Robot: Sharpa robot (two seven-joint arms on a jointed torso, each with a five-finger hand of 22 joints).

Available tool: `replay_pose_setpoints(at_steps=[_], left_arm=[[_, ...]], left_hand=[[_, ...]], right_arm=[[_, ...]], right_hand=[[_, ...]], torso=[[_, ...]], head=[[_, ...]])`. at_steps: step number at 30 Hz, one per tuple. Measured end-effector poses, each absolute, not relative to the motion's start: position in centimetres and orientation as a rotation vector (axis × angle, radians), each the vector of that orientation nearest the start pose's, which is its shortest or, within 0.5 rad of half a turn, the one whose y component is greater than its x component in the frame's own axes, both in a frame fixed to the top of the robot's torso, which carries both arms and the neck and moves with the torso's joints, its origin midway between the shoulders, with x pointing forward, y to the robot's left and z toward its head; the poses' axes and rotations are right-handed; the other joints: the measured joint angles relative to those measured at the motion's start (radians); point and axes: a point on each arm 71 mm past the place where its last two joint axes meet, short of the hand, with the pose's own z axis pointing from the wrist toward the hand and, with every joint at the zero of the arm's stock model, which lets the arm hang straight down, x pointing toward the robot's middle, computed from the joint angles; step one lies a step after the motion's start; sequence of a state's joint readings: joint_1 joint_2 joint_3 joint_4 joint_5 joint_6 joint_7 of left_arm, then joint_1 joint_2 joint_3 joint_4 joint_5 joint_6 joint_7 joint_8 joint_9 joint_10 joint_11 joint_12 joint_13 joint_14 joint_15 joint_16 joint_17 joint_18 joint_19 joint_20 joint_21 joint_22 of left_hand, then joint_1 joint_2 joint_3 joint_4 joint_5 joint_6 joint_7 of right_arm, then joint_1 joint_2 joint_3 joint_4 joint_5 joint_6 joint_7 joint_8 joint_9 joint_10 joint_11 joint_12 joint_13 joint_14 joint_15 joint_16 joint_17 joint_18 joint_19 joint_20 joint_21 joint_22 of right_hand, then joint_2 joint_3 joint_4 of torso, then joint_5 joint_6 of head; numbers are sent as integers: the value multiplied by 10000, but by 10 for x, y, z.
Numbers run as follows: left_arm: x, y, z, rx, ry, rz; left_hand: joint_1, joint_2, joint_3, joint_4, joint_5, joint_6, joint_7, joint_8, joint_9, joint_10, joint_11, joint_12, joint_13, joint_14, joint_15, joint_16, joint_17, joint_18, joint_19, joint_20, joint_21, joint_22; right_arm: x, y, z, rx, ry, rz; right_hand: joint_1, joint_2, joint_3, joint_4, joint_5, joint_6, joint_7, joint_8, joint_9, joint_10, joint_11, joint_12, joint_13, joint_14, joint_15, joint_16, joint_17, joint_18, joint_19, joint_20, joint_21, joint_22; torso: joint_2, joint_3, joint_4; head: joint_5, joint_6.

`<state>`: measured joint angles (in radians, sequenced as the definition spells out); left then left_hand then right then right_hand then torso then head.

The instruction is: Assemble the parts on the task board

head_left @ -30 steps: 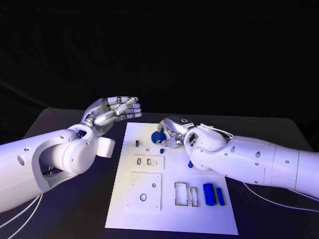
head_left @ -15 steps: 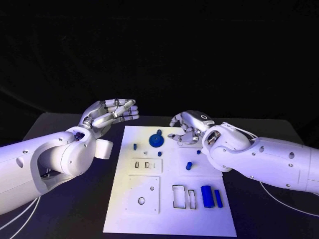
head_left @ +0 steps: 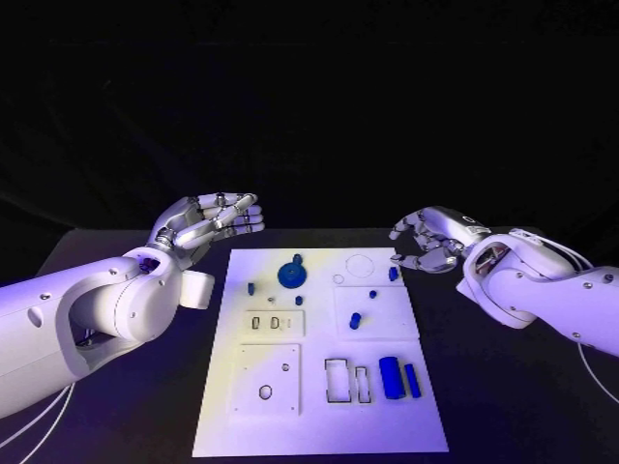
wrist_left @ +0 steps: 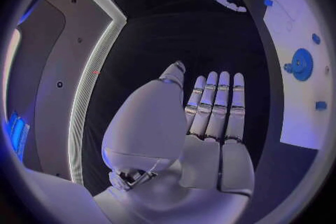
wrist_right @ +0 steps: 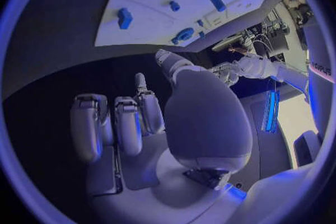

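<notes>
Beside the task board (head_left: pixel 324 387), both hands hung clear: left hand (head_left: pixel 208 224) empty with fingers loosely apart, right hand (head_left: pixel 432 240) empty, fingers curled apart; blue wheel part (head_left: pixel 293 275) sat on the board's far end, probably placed.

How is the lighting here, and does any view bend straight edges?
Head view: blue-violet light on the task board, background black. Left wrist view: fisheye, the board's edge curves beside the left hand. Right wrist view: same bending behind the right hand.
</notes>
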<state>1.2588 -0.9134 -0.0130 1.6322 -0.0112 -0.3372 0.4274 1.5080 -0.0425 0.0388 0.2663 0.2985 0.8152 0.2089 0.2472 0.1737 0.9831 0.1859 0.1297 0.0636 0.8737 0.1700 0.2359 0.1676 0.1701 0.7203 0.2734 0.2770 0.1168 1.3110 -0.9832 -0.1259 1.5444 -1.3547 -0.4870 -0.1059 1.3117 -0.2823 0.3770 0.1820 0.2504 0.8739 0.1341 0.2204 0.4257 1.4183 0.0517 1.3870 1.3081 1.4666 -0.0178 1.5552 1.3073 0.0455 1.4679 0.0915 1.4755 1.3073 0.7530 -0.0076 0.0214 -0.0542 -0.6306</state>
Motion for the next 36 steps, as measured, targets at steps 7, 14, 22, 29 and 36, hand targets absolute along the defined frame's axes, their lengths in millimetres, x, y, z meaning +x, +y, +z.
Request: replay_pose_setpoints(at_steps=[7,14,22,29,36], left_arm=[[483,214,-131,-10259,13252,-16146],[483,214,-132,-10269,13260,-16139],[483,215,-132,-10279,13266,-16128],[483,215,-132,-10282,13270,-16126],[483,215,-132,-10283,13272,-16127]], left_hand=[[0,0,0,0,0,0,0,0,0,0,0,0,0,0,0,0,0,0,0,0,0,1],[0,0,0,0,0,0,0,0,0,0,0,-52,0,-20,-20,0,0,0,0,0,0,-12],[0,0,0,0,0,0,0,0,1,0,0,-52,0,-36,-36,0,0,0,0,0,0,-11],[0,0,0,0,0,0,0,0,1,0,0,-52,0,-36,-36,0,0,-1,0,0,0,-11],[0,0,0,0,0,0,0,0,1,0,0,-52,0,-36,-36,0,0,0,0,0,0,-11]], right_arm=[[492,-295,-161,260,15642,5340],[495,-305,-176,399,16154,5348],[500,-304,-189,527,16513,5506],[503,-295,-196,505,16655,5732],[505,-290,-202,491,16751,5832]], right_hand=[[99,6,-97,-97,-70,-38,37,-41,-46,-127,51,-143,-1,0,0,0,8,0,0,0,0,8],[151,58,-137,-137,-170,-38,37,-80,-64,-128,53,-151,-2,0,0,0,7,1,0,0,0,7],[296,203,-95,-179,-206,-38,36,-79,-84,-127,53,-151,-3,0,-1,0,7,1,0,0,0,6],[374,282,3,-278,-206,15,59,-79,-96,-127,53,-151,-3,0,-1,0,6,1,0,0,-1,6],[476,383,215,-373,-158,176,4,-79,-130,-127,53,-107,-4,0,-1,0,5,0,0,0,-1,5]], torso=[[-31,55,-50],[-34,93,-9],[-1,102,56],[9,100,71],[4,86,62]], head=[[-9,-50],[15,-74],[47,-100],[83,-144],[81,-192]])
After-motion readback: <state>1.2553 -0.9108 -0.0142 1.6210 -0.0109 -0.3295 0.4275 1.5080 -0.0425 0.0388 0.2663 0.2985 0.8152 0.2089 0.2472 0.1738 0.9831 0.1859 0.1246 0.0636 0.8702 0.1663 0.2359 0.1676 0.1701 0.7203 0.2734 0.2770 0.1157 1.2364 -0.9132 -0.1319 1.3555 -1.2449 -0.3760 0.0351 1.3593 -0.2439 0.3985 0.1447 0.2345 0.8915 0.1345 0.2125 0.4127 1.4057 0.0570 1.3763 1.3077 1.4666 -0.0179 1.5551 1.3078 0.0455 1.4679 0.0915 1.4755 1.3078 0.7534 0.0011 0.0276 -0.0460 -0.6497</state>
